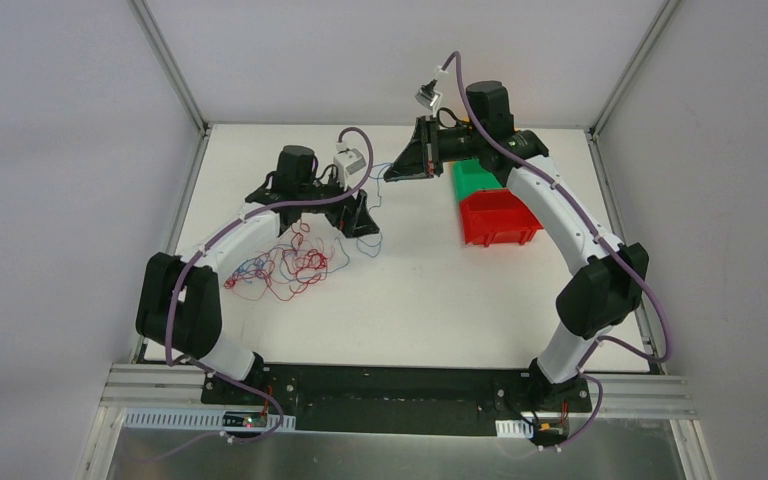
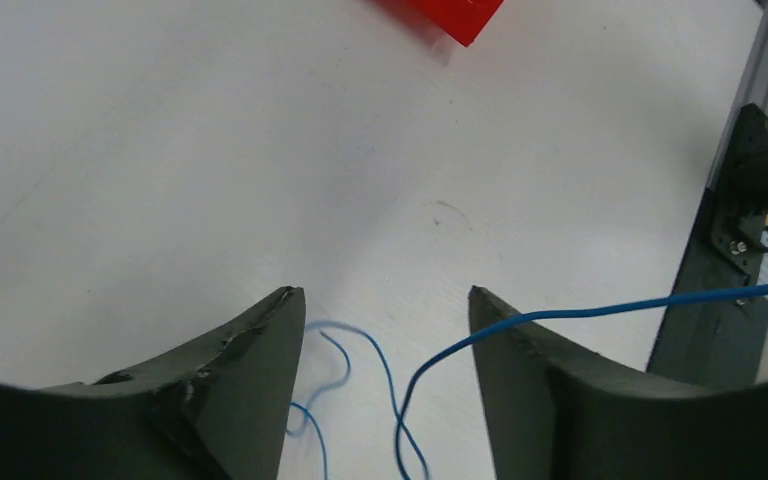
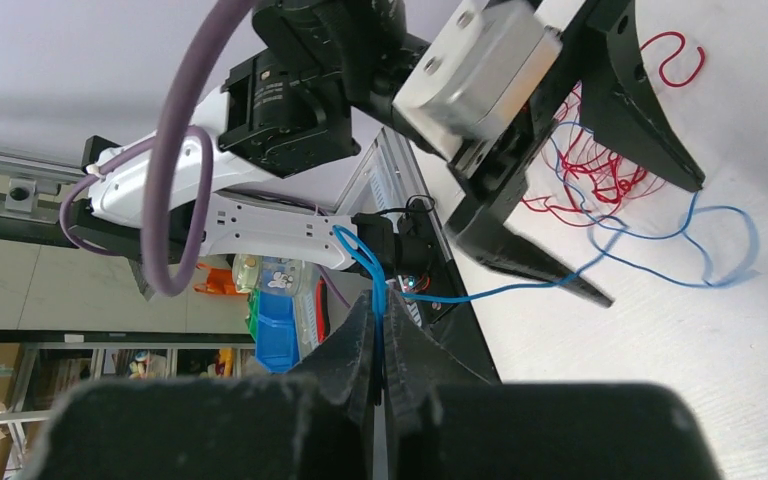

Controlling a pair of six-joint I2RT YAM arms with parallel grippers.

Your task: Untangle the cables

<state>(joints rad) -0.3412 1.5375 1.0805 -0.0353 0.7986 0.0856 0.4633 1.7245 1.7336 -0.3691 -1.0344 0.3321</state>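
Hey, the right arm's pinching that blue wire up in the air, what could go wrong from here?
1. The blue cable seems to run back into the red tangle; pulling with the right end effector may tighten the knot.
2. It crosses a finger of the open left end effector and could snag there.

the table (image 1: 430, 310) is matt white, the red bin (image 1: 500, 218) glossy plastic, the cables (image 1: 295, 265) smooth-coated.

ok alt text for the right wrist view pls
The right claw, shut, pinches a blue cable that stretches through the open left claw and loops on the white table. A tangle of red cables lies behind the left claw.
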